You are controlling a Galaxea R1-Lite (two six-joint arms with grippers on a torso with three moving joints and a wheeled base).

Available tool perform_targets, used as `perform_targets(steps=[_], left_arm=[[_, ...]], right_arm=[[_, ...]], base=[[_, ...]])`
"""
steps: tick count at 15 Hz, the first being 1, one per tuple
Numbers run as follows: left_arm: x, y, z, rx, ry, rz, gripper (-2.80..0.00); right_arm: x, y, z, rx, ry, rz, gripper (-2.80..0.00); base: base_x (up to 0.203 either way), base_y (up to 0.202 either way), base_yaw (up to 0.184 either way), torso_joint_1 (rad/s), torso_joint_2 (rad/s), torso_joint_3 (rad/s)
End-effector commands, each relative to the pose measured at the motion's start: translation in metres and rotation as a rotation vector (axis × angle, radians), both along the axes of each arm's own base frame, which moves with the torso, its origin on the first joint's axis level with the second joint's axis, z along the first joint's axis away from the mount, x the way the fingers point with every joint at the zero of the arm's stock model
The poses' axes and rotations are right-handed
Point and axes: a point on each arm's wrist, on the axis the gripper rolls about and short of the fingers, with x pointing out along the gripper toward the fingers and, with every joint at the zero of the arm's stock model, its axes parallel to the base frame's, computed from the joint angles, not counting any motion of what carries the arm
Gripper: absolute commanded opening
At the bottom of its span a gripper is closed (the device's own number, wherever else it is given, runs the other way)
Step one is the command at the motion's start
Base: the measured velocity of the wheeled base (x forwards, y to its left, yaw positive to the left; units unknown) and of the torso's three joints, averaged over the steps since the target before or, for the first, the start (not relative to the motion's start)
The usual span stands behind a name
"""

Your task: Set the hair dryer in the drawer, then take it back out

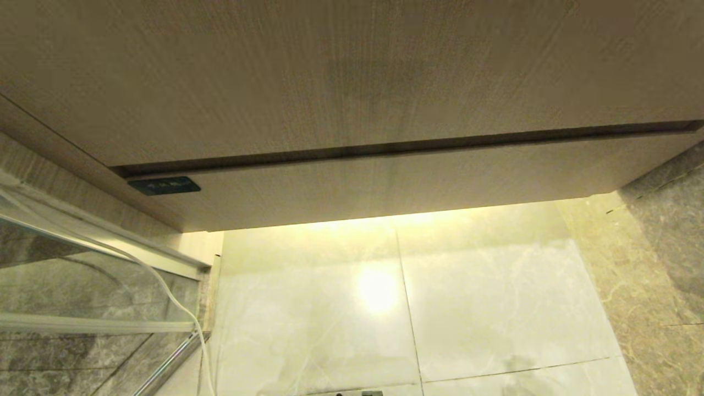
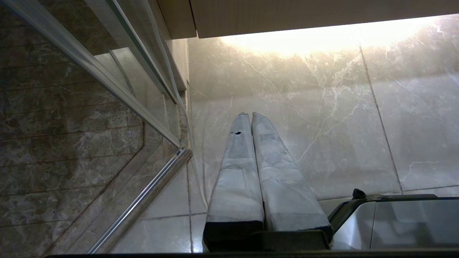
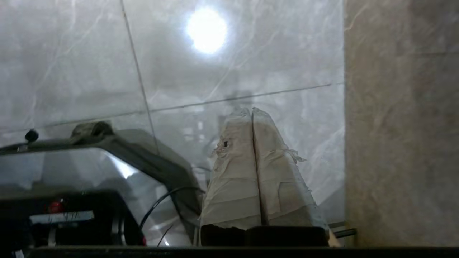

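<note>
- Hanging over the pale tiled floor (image 3: 89, 53), the right tool (image 3: 252, 111) has its taped fingers pressed together, pinching nothing.
- Left tool (image 2: 251, 115) likewise pressed together and bare, beside the glass shower door (image 2: 71, 118).
- Drawer (image 1: 418, 181) sits closed, its dark label (image 1: 164, 185) at the front's left corner.
- Hair dryer: not visible.

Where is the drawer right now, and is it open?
In the head view the drawer is shut, its front running across mid-frame under the taller wood panel, above the lit floor tiles, its dark label at its left end.
</note>
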Motion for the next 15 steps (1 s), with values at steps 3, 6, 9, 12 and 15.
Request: perform_targets(steps=[3,6,9,12,15], left_arm=[[0.0,0.0,0.0,0.001,0.0,0.0,-2.8],[0.0,0.0,0.0,0.0,0.0,0.0,-2.8],[0.0,0.0,0.0,0.0,0.0,0.0,-2.8],[0.0,0.0,0.0,0.0,0.0,0.0,-2.8],[0.0,0.0,0.0,0.0,0.001,0.0,-2.8]], right_arm=[[-0.053,0.021,-0.064,-0.059,-0.192,0.058,-2.8],[-0.048,0.019,-0.097,-0.092,-0.331,0.055,-2.8],[-0.046,0.017,-0.102,-0.029,-0.318,0.066,-2.8],[-0.059,0.017,-0.114,-0.007,-0.35,0.095,-2.8],[-0.072,0.017,-0.118,-0.02,-0.495,0.114,-2.8]], base=[[0.0,0.0,0.0,0.0,0.0,0.0],[0.0,0.0,0.0,0.0,0.0,0.0],[0.0,0.0,0.0,0.0,0.0,0.0],[0.0,0.0,0.0,0.0,0.0,0.0],[0.0,0.0,0.0,0.0,0.0,0.0]])
